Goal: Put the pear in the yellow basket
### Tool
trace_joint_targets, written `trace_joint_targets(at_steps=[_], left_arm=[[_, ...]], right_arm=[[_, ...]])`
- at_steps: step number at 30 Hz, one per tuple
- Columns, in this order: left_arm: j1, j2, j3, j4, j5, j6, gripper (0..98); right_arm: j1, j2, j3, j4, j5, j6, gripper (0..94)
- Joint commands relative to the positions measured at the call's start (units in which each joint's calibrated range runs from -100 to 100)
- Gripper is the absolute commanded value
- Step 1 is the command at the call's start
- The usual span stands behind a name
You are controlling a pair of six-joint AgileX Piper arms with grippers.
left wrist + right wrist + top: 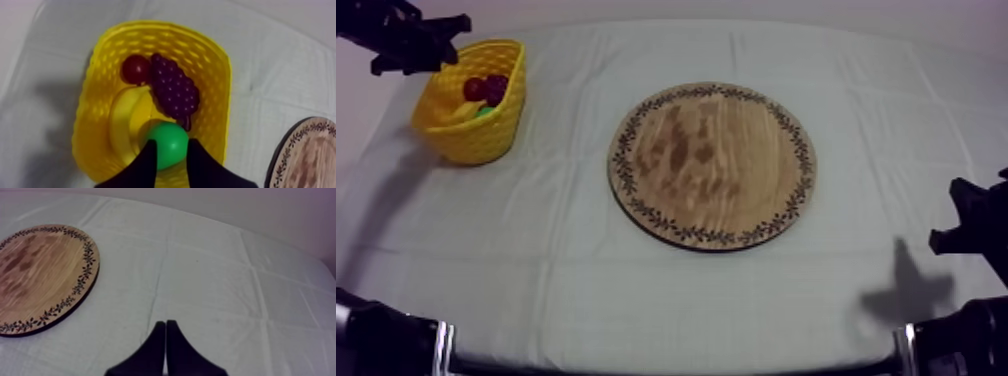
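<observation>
Fruit crowds the yellow basket [100, 75] in the left wrist view, which looks down into it at a slant: a smooth green pear [169, 142] at the near end, a curved banana [122, 120] beside it along one wall, a knobbly purple bunch of grapes [175, 90] on the pear's far side and a small red fruit [135, 69] at the far end of the basket. The top view shows of that heap just a speck of green, some yellow and dark red behind the basket's perforated plastic wall. The robot's left gripper [172, 142] hangs above the basket, its black fingers [145, 165] spread apart, and the pear lies down in the basket below the gap between them, not clamped. The round wooden board [711, 165], flat, blotchy in grain and ringed with a dark leaf pattern, sits bare on the creased cloth [210, 278] well apart from the basket. The right gripper [165, 323] is beyond the board from the basket, high over the cloth, with its fingers pressed together into a narrow wedge on nothing.
</observation>
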Motion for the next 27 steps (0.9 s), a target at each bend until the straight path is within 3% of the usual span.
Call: trace_joint_targets(at_steps=[1, 4, 8, 27], left_arm=[[-0.2, -3.5, 1.5, 0.08, -0.4, -0.4, 15.7], [-0.7, -7.6, 4.1, 0.1, -1.0, -0.9, 6.2], [-2.0, -14.2, 8.5, -0.08, -1.5, -0.8, 1.5], [-8.7, -59.0, 37.0, 0.34, 1.3, -4.1, 0.1]], right_arm=[[0.0, 0.0, 0.0, 0.0, 0.0, 0.0, 0.3], [0.0, 0.0, 0.0, 0.0, 0.0, 0.0, 0.3], [0.0, 0.0, 0.0, 0.0, 0.0, 0.0, 0.3], [0.0, 0.0, 0.0, 0.0, 0.0, 0.0, 0.3]])
